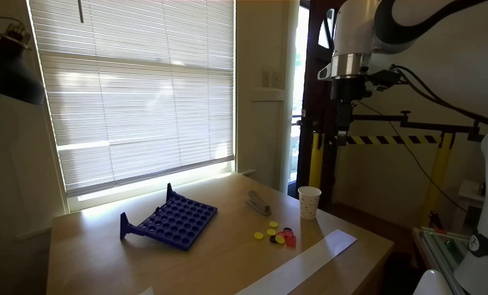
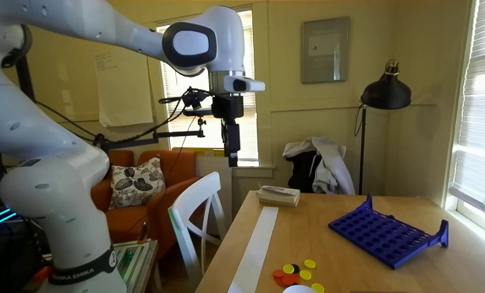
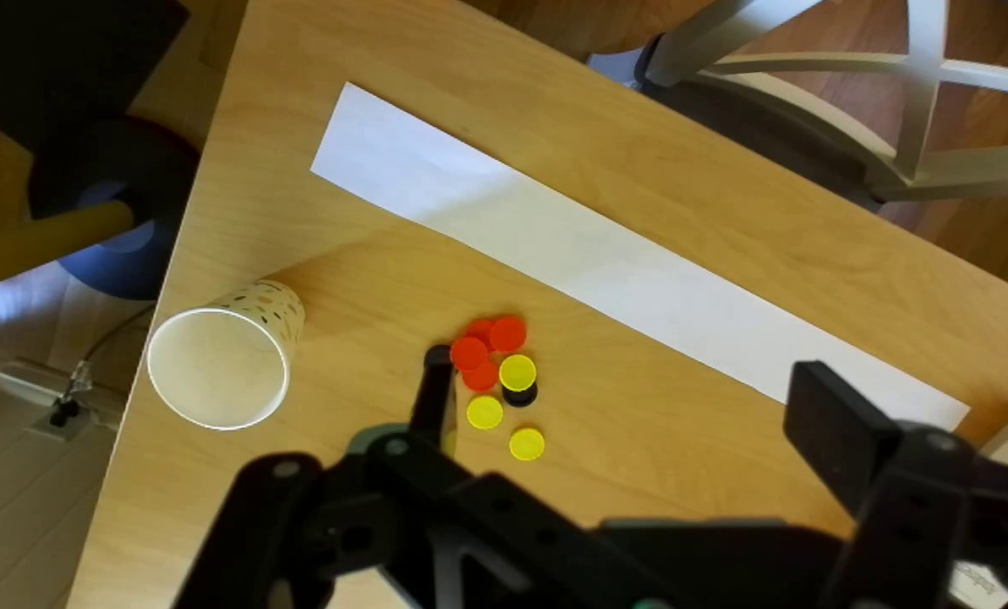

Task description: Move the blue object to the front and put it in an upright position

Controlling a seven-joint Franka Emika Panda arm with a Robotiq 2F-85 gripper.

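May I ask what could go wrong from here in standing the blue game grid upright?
The blue game grid lies low and tilted, so the gripper might slip off its edge. Set down among the loose game discs, it might rock if a foot lands on one. The paper cup stands near the edge of the table and could get knocked off.

Counted on the desk (image 1: 92, 254): blue grid panel (image 1: 178, 223), 1; white cup (image 1: 309, 204), 1; stapler (image 1: 258, 203), 1; white paper strip (image 3: 555, 237), 1. I make ten visible playing discs: yellow discs (image 3: 484, 412), 4, one partly covered; red discs (image 3: 509, 334), 4; black discs (image 3: 519, 397), 2. Beyond: black lamp (image 2: 385, 92), 1.
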